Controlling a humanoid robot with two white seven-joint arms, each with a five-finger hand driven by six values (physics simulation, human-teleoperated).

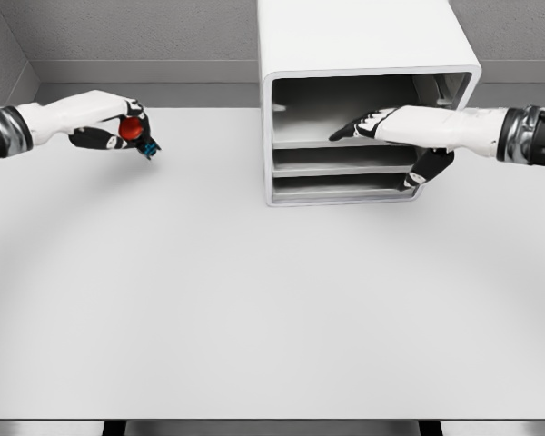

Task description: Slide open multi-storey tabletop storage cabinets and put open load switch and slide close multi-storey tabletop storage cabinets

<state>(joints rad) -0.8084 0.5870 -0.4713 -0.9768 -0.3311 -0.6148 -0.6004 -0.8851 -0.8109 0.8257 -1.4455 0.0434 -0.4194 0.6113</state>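
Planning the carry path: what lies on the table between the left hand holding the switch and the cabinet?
Only bare table between the left hand with the switch and the cabinet, per head view.

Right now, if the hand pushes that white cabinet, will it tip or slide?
The cabinet looks boxy and sits flat on the table, so tipping seems unlikely. The table's smooth surface suggests it might slide. The right robot hand reaches into its top opening.

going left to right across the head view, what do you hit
left hand → red switch held in it → bare table → cabinet → right hand reaching into the cabinet's front
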